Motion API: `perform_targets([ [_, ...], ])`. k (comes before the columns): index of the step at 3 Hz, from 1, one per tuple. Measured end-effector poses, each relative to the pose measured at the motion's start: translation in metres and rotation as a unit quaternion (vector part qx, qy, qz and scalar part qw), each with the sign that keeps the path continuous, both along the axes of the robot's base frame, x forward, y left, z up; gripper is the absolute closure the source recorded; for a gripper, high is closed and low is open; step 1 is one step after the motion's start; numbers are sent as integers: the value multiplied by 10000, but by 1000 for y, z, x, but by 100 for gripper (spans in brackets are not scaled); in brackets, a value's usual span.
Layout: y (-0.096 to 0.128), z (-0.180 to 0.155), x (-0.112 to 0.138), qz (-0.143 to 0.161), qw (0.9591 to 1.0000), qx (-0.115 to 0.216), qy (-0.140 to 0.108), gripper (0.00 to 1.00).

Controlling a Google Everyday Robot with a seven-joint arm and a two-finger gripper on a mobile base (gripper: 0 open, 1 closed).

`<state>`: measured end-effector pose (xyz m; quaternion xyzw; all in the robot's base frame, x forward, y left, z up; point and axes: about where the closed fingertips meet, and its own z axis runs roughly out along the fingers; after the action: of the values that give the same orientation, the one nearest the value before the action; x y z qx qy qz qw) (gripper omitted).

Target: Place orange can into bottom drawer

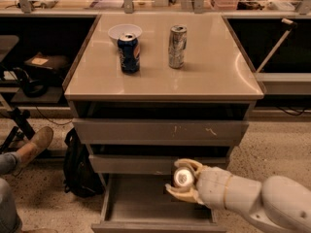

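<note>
The bottom drawer [141,205] is pulled open below the two shallower drawers, its grey interior bare. My gripper [183,180] hangs over the right part of this drawer, its fingers around a can [183,177] seen end-on. Only the can's silver top shows, so its orange side is hidden. The white arm reaches in from the lower right.
On the cabinet top [204,72] stand a dark blue can [129,52], a silver-grey can [177,46] and a white bowl [124,32]. A black backpack [77,164] leans at the cabinet's left. A person's leg and shoe [34,144] are at far left.
</note>
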<state>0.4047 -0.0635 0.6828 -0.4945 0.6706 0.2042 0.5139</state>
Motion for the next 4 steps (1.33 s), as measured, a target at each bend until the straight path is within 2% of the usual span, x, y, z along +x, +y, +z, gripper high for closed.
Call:
perform_targets([
  [1,-10,-65,71,-324,9995,-26,19,100],
  [2,-22,-116,113,-572,9979,105,273,100],
  [3,-20,-120,115,-566,9978,139,300,100],
  [4,-31,-147,99,-696,9967,115,394,100],
])
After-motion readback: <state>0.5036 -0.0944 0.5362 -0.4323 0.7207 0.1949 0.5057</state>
